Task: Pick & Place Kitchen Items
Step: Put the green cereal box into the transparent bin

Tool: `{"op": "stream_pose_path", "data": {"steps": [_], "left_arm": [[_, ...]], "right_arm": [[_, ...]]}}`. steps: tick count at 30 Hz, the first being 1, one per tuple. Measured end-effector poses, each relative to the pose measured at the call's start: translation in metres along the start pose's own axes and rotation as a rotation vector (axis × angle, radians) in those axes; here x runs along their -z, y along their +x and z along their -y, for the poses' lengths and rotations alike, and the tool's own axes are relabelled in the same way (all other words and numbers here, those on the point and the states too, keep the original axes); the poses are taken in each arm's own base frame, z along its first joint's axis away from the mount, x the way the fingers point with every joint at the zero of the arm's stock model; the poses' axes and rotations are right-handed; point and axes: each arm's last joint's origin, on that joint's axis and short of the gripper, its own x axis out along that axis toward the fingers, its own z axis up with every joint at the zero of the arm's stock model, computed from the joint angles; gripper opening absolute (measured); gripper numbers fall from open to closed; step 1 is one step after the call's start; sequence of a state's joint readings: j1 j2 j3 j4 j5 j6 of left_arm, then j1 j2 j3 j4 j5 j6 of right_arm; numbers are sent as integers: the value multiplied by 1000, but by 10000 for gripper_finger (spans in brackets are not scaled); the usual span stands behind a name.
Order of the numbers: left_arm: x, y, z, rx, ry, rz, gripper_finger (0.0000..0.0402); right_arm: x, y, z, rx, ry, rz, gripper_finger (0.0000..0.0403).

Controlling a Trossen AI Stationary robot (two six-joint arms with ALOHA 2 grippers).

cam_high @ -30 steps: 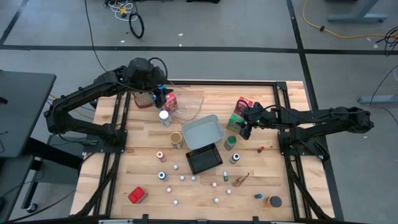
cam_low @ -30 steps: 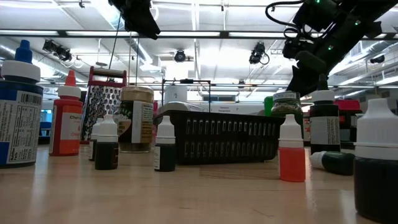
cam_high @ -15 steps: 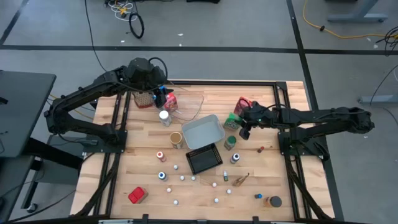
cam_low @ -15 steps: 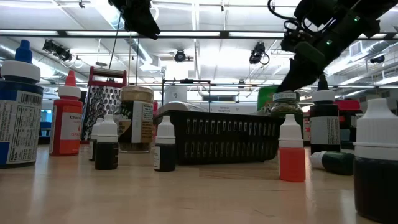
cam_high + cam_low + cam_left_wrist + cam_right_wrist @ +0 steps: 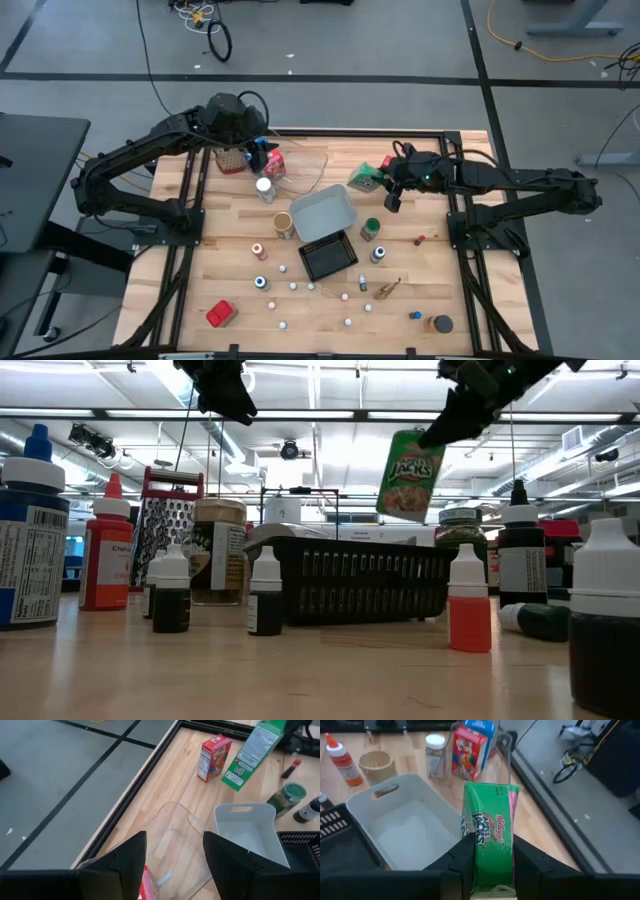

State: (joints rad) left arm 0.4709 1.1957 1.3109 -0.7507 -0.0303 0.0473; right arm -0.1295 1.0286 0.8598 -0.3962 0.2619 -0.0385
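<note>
Wood planks of the table (image 5: pixel 420 300) carry a scatter of small capped bottles along the near edge, with a red carton (image 5: pixel 220 314) lying near the front left corner and a dark-lidded jar (image 5: pixel 441 324) near the front right. Farther in sit the black tray (image 5: pixel 328 255), then the grey tray (image 5: pixel 327 212), which looks empty in the right wrist view, and beyond it the clear tray (image 5: pixel 305 170) at the back.

Step in hand: the carry. The right gripper (image 5: pixel 385 183) is clamped on the green carton (image 5: pixel 366 177), its two fingers pressed against the box's sides in the right wrist view. The low view shows the carton hanging tilted, well clear of the table top and above the black tray's rim line. From above, the carton sits just beyond the grey tray's far right corner, not yet over any tray.

The left gripper (image 5: pixel 262 153) waits over the back left of the table near the clear tray, fingers parted and holding nothing.

Which tray is meant for the carton I cannot tell; the grey one is nearest. The next move would call for carrying the carton left along the back, behind the grey tray, to meet the left gripper.
</note>
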Motion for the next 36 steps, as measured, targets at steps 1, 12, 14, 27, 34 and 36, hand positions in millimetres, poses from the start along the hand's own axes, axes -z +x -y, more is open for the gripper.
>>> {"op": "stream_pose_path", "data": {"steps": [1,12,14,27,34,36], "left_arm": [[0,0,0,0,1,1,206],[-3,28,11,234,182,2,206],[-5,37,13,247,184,3,206],[-14,83,46,313,293,79,206],[-16,83,51,284,302,94,206],[-17,81,52,286,309,111,206]], "right_arm": [[-2,-1,0,-1,-8,5,109],[-14,22,-9,-99,-116,92,108],[-15,28,-10,-108,-141,110,110],[-14,62,-15,-121,-172,121,113],[-51,64,-5,-103,-180,142,114],[-60,65,-2,-105,-181,150,114]]}}
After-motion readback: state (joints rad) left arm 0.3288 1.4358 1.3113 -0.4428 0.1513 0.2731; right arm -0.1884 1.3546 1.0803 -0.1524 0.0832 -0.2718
